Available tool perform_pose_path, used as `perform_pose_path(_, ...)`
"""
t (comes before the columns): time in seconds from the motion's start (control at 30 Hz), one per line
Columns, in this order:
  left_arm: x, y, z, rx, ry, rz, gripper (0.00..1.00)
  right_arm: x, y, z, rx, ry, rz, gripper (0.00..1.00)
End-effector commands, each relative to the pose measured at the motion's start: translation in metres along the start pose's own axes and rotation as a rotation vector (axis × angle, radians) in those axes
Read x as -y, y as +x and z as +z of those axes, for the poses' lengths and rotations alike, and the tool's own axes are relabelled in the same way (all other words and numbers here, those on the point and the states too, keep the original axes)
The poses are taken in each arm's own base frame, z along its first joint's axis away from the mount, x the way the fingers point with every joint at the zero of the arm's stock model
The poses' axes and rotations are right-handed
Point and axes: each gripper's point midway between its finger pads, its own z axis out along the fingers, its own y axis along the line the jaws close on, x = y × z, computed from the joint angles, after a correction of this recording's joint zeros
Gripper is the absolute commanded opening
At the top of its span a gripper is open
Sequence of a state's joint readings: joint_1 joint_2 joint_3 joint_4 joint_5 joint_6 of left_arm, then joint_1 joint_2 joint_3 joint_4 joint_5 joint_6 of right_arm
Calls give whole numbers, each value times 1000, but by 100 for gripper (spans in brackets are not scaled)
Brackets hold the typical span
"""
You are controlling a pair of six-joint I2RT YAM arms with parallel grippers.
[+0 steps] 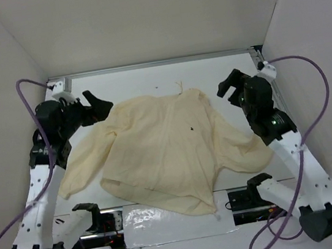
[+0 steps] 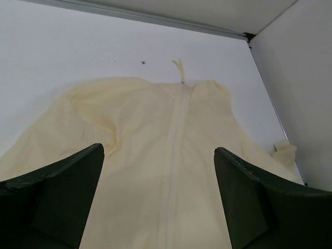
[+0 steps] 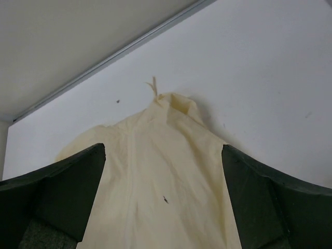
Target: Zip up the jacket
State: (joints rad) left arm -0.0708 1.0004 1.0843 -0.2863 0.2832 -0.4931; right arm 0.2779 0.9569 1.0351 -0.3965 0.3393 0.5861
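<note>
Walls of pale board [image 1: 138, 17] are enclosing a white counter [image 1: 135, 82] on three sides, with a thin silver rail [image 1: 157, 64] running along the counter's far edge. Spread flat across the middle of the counter is lying the thin, wrinkly, cream-yellow long-sleeved fabric jacket [image 1: 157, 150]. Its collar is pointing toward the far wall, its hem is reaching toward the arm bases, and its sleeves are trailing out to both sides.

The white-and-black left arm [image 1: 41, 179] and the matching right arm [image 1: 293, 150] are reaching forward on either side of the jacket's shoulders. The left jaws are hovering beside the shoulder on the left, standing wide apart and holding nothing. The right jaws are hovering a little off the other shoulder, also spread wide and empty.

The pale zip line [image 2: 174, 155] is running down the jacket's long axis, far to near, between the two sets of jaws. It is looking closed near the collar; the hem end is too unclear to judge. A short cream pull cord [image 1: 180, 86] is sticking out past the collar, and the right jaws are sitting somewhat nearer to it. A tiny dark spot [image 1: 191, 128] is marking the front.
</note>
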Motion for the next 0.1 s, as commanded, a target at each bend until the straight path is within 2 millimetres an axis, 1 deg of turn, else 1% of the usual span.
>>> perform_pose_path(0.0,3,31,-11,-74,3,-84,99,36,7,-24,27,104,19,100)
perform_pose_path(0.03,2,36,-14,-79,-2,-87,99,37,0,-35,61,86,39,100)
perform_pose_path(0.07,5,35,-20,-65,7,-77,99,37,-2,-41,75,70,55,100)
